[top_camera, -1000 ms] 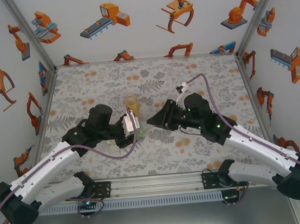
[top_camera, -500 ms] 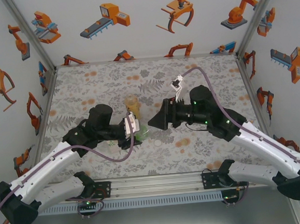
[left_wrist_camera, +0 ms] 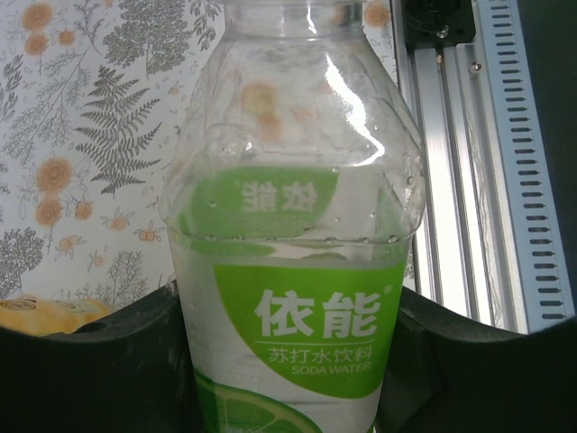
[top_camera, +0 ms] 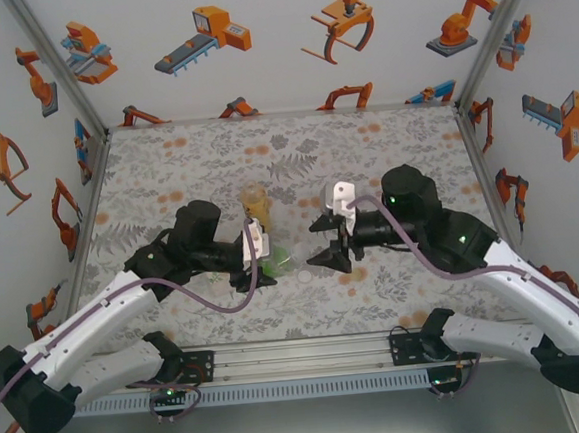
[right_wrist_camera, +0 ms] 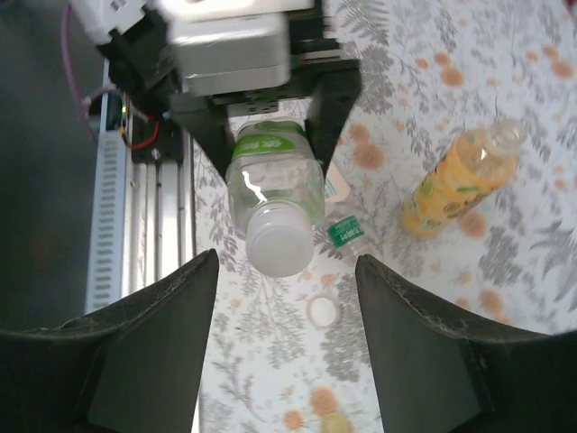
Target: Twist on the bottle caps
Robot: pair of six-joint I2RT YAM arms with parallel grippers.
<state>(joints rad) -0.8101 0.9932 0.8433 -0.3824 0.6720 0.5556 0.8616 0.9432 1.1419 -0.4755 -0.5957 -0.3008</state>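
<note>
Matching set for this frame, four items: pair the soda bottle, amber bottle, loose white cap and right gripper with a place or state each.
1. soda bottle
2. amber bottle
3. loose white cap
4. right gripper

A. lying on the table
B. open, nothing between the fingers
C. clamped in the left gripper
D. standing on the table

Pairs: 1-C, 2-D, 3-A, 4-B

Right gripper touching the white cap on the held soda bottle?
Apart. Right wrist view: the right gripper stands open, with a plain gap on each side between its fingers and the white cap on the soda bottle.
</note>
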